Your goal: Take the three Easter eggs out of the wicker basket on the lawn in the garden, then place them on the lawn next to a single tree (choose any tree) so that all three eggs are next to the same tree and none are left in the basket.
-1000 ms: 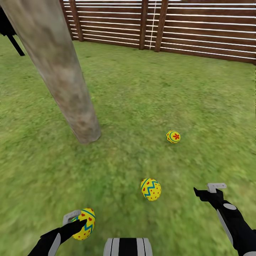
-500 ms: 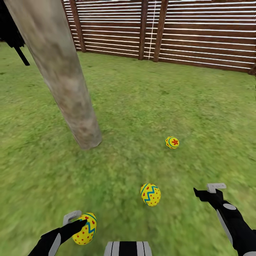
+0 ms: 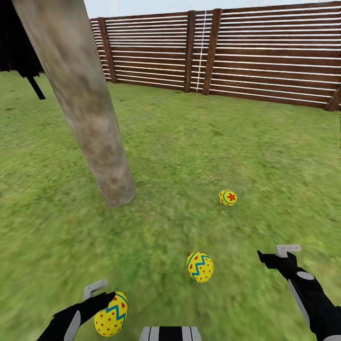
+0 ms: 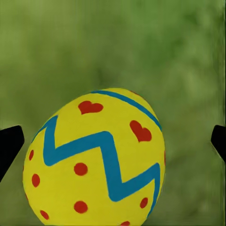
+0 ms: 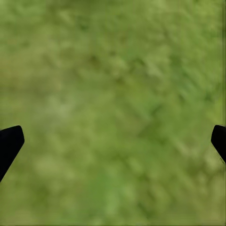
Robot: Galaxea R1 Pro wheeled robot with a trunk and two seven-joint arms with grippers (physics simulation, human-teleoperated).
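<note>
Egg (image 4: 96, 160) btwn left jaws – wide apart, untouched

Brown slatted wooden fence (image 3: 265, 52) under a pale sky (image 3: 142, 7).

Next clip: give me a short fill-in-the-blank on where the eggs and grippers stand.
1. The number of Easter eggs visible on the lawn is ____.
2. The left gripper hovers beside the ____ egg.
3. The right gripper fingers stand ____, with nothing between them.
4. The trunk of the tree leans ____.

Missing: three; nearest; open; left
</note>
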